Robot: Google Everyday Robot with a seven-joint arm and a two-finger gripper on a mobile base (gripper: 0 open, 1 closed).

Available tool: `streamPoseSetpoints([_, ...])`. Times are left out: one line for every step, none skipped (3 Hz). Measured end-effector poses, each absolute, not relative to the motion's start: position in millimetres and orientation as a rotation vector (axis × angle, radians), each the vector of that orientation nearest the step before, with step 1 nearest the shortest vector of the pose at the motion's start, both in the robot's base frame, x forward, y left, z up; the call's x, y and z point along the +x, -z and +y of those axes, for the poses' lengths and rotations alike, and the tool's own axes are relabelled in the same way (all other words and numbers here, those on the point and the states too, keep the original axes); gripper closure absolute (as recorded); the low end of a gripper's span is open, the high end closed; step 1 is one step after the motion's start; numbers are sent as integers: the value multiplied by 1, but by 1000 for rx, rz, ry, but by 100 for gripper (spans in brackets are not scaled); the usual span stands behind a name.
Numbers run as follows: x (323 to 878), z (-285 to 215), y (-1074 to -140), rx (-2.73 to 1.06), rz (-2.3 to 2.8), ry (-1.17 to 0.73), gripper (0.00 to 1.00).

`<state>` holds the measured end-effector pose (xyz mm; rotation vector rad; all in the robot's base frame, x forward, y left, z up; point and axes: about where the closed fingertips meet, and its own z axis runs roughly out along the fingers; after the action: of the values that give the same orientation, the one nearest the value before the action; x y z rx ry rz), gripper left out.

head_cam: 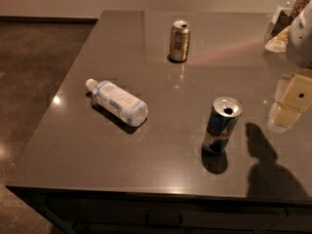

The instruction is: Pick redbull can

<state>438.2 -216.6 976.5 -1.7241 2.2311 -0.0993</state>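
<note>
Redbull can (222, 126) stands upright, long axis vertical, near the counter's (161, 150) front edge. Gripper (288, 106) hangs right of the can, apart, holding nothing; how open, can't tell. Can lies to its left.

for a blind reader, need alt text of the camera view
An upright redbull can stands near the front of a dark countertop, with the robot's gripper beside it at the view's right edge, not touching it. A gold can stands farther back; a clear plastic bottle lies on its side.
</note>
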Motion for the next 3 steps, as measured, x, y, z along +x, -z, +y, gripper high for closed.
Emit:
streamPoseSetpoints([438,-217,-977,-1724,2231,99,0])
streamPoseSetpoints([436,-210,-973,-1735,2204,47,0])
streamPoseSetpoints([430,-192,-958,-1766,2143,-76,0])
